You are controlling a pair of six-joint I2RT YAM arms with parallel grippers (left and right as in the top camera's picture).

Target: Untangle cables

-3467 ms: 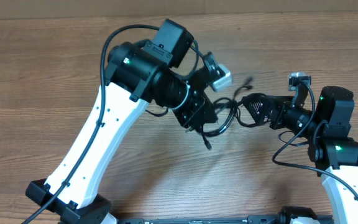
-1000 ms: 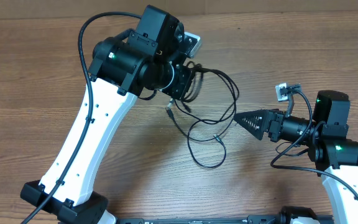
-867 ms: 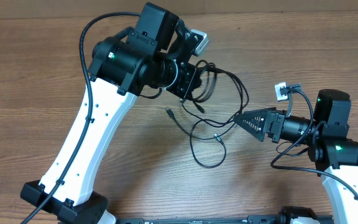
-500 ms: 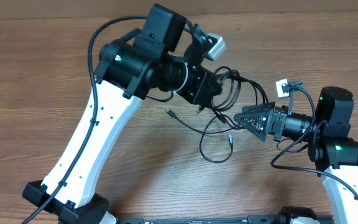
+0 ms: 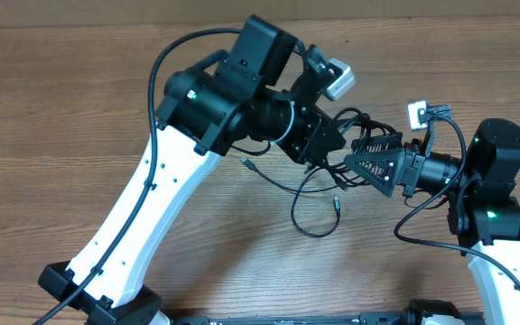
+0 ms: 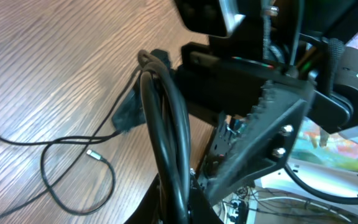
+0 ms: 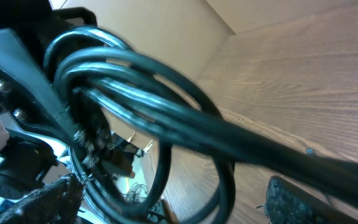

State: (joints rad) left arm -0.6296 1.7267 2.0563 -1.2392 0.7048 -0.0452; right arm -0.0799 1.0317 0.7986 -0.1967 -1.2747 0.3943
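Over one table (image 5: pixel 61 108) hang left claw (image 5: pixel 335 147), right claw (image 5: pixel 361 155), one cable bundle (image 6: pixel 166 124).

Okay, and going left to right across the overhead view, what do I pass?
The left arm's white link → loose plug end of the cables → left gripper, shut on the cables → right gripper, open → right arm's black housing.

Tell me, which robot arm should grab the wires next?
Right. The right gripper stands open around the cables, while the left gripper is shut on them, busy holding the bundle.
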